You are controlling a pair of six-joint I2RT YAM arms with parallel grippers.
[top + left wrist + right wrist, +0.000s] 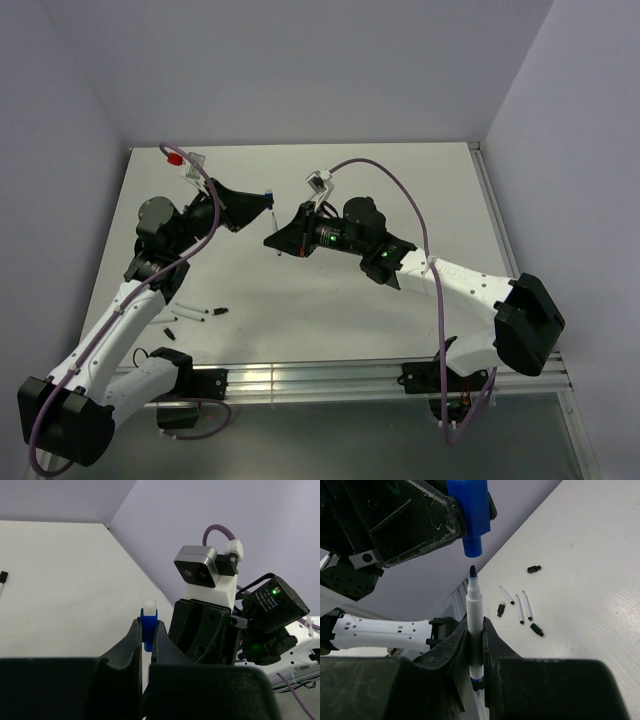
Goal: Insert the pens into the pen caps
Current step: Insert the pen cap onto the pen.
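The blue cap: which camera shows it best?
The right wrist view: the blue cap sits large at the top, its open end just above the tip of the pen. The left wrist view shows only part of it, pinched in the left gripper. From the top camera it is a tiny blue speck.

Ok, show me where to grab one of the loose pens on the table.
Grip the outer pen at mid-barrel, coming straight down from above with the jaws across its width. It lies flat on the table, so its ends offer no hold. A neighbouring pen lies close alongside, so clearance on that side looks tight.
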